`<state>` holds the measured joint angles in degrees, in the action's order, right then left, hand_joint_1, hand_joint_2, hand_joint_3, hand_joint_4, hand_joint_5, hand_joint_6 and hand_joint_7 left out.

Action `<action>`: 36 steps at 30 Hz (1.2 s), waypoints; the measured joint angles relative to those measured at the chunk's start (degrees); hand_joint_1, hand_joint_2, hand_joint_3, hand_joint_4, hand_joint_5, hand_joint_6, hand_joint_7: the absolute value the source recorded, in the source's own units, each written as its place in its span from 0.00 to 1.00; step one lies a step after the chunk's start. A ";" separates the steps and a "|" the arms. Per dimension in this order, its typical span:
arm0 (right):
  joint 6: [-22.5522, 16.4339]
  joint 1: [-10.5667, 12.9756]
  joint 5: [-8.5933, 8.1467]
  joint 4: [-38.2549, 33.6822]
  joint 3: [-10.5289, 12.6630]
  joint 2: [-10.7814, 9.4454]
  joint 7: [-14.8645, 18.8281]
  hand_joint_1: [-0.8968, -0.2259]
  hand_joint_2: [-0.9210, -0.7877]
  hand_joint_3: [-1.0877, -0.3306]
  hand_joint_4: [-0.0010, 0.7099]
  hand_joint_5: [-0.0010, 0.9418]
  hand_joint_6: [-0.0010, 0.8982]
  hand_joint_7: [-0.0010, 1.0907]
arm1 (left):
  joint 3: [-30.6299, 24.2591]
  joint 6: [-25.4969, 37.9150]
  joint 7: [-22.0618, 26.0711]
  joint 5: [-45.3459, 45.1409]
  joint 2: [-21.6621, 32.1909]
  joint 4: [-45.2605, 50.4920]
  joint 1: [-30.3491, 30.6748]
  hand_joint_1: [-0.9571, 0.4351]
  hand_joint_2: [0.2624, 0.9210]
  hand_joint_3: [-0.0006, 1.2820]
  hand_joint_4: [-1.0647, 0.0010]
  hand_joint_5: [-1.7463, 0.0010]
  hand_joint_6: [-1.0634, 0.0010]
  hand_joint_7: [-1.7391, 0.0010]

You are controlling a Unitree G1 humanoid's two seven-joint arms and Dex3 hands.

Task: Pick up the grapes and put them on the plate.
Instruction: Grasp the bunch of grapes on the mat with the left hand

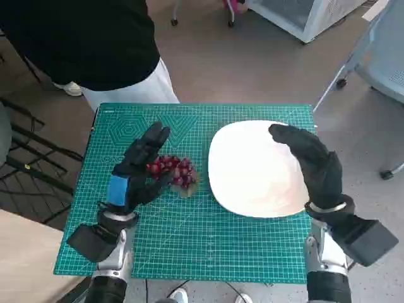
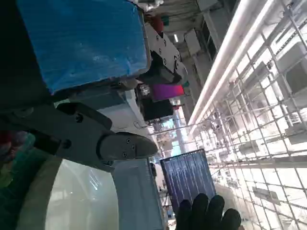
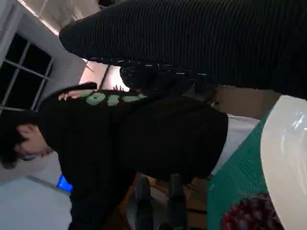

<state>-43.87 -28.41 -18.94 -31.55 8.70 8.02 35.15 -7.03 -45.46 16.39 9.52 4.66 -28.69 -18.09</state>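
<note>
A bunch of dark red grapes (image 1: 172,171) lies on the green cutting mat (image 1: 189,246), just left of the white plate (image 1: 252,173). My left hand (image 1: 136,167) hovers at the grapes' left side, its fingers spread over and beside the bunch, holding nothing that I can see. My right hand (image 1: 309,161) hangs open over the plate's right part, fingers apart. The right wrist view shows the grapes (image 3: 249,215) beside the plate's rim (image 3: 283,153). In the left wrist view a black finger (image 2: 96,139) reaches over the plate (image 2: 81,196).
A person in a black top and white trousers (image 1: 95,44) stands at the table's far left edge, also seen as a person (image 3: 120,139) in the right wrist view. A grey chair (image 1: 379,57) stands at the far right. Black rails (image 1: 31,158) run left of the table.
</note>
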 measured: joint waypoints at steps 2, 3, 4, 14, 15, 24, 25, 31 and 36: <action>0.00 0.00 0.00 0.00 0.00 0.00 -0.01 0.48 0.00 0.53 0.27 0.00 0.01 0.31 | 0.00 0.04 0.01 0.03 0.00 0.04 0.00 0.50 1.00 0.22 0.58 1.00 0.54 1.00; -0.01 0.00 0.00 0.00 0.00 0.00 -0.02 0.48 0.00 0.53 0.27 0.00 0.01 0.32 | 0.00 0.10 0.01 0.05 -0.01 0.08 0.00 0.50 1.00 0.22 0.58 1.00 0.54 1.00; -0.02 0.00 0.00 0.00 0.00 0.00 -0.03 0.48 0.00 0.53 0.27 0.00 0.01 0.32 | 0.00 0.15 0.01 0.07 -0.01 0.12 0.00 0.50 1.00 0.22 0.58 1.00 0.54 1.00; -0.35 0.00 0.00 -0.03 0.05 0.04 -0.04 0.48 0.00 0.53 0.27 0.00 0.00 0.32 | 0.07 0.50 0.16 0.23 -0.14 0.33 0.00 0.50 1.00 0.22 0.58 1.00 0.54 1.00; -0.37 0.00 -0.01 -0.03 0.06 0.05 -0.04 0.49 0.00 0.53 0.27 0.00 0.00 0.33 | 0.07 0.53 0.19 0.24 -0.15 0.33 0.00 0.50 1.00 0.22 0.58 1.00 0.54 1.00; -0.43 0.00 -0.01 -0.06 0.10 0.07 -0.04 0.50 0.00 0.52 0.27 0.00 0.00 0.33 | 0.07 0.73 0.58 0.45 -0.20 0.33 0.00 0.50 1.00 0.22 0.58 1.00 0.54 1.00; -0.43 0.00 -0.01 -0.06 0.10 0.07 -0.05 0.50 0.00 0.52 0.27 0.00 0.00 0.33 | 0.07 0.77 0.64 0.48 -0.21 0.33 0.00 0.49 1.00 0.22 0.58 1.00 0.54 1.00; -0.62 0.00 0.00 -0.03 0.10 0.07 -0.05 0.49 0.00 0.52 0.27 0.00 0.00 0.33 | 0.06 0.88 0.79 0.74 -0.23 0.33 -0.01 0.49 1.00 0.22 0.59 1.00 0.54 1.00; -0.91 0.00 0.00 -0.03 0.09 0.07 -0.05 0.49 0.00 0.52 0.27 0.00 0.00 0.33 | 0.07 1.00 0.95 1.08 -0.23 0.34 -0.01 0.49 1.00 0.22 0.59 1.00 0.54 1.00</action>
<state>-44.79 -28.41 -18.94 -31.58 8.80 8.09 35.10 -6.96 -44.46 17.34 10.60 4.43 -28.36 -18.10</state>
